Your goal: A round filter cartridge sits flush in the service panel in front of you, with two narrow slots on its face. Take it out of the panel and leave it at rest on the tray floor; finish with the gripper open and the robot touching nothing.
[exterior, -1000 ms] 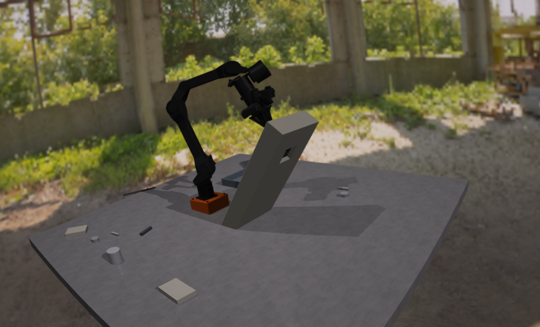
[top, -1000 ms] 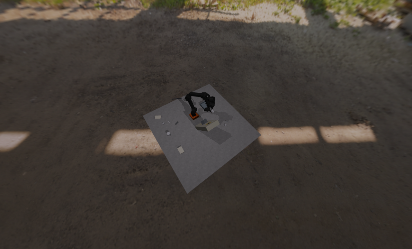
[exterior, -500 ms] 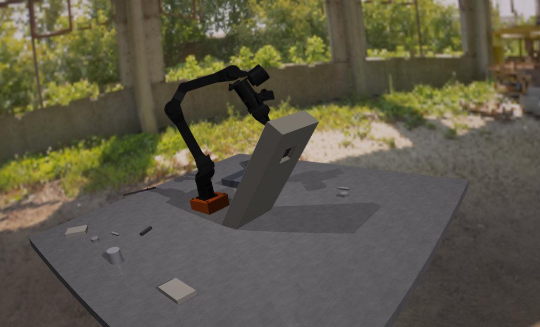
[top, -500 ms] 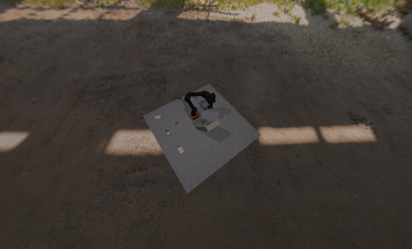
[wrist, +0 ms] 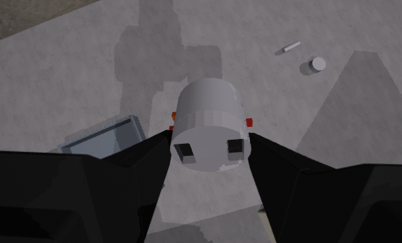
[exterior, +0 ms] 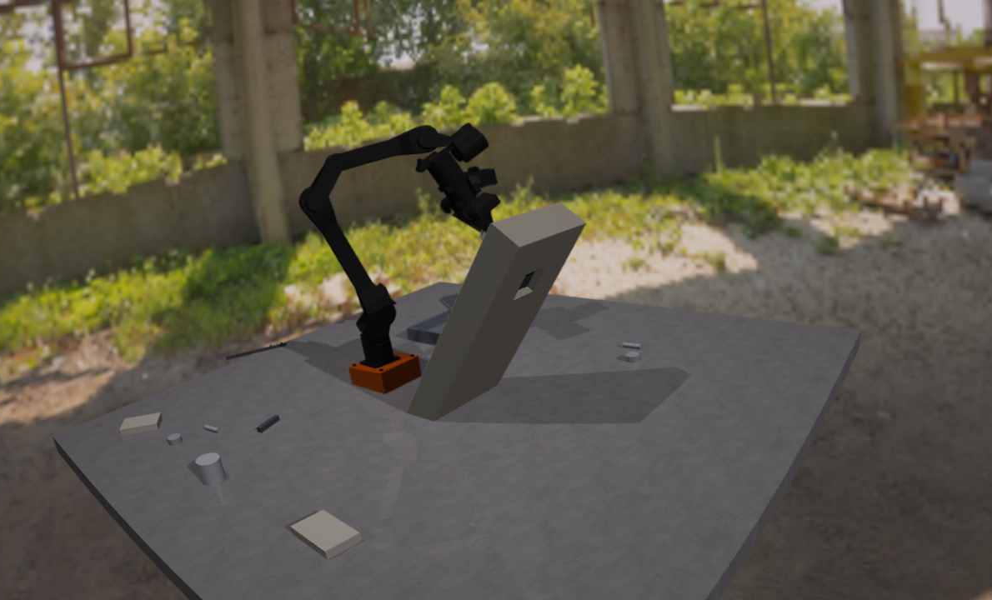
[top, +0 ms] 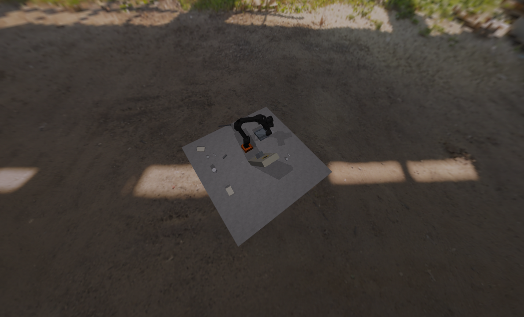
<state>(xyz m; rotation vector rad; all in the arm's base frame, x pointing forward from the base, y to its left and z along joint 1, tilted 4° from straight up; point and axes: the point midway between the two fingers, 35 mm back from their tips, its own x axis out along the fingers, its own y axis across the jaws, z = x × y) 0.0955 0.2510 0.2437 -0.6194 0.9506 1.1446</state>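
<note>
The round filter cartridge (wrist: 211,98) is a pale grey cylinder with two dark square slots on its near face and small red and orange pieces at its sides. My gripper (wrist: 209,138) is shut on it, one black finger on each side, and holds it above the table, clear of the service panel. The service panel (top: 271,159) (exterior: 477,321) is a leaning beige block; in the exterior view it hides the fingertips and the cartridge. The blue-grey tray (top: 261,134) (exterior: 426,328) (wrist: 96,143) lies behind the panel; in the wrist view it is lower left of the cartridge, partly covered by the left finger.
A small white cylinder (exterior: 632,357) (wrist: 319,63) and a thin pin (exterior: 631,345) (wrist: 291,46) lie beyond the panel. A larger cylinder (exterior: 211,468), a dark bar (exterior: 268,423) and flat beige blocks (exterior: 325,532) (exterior: 140,423) lie elsewhere on the table. The orange arm base (top: 246,147) (exterior: 384,372) stands close to the panel.
</note>
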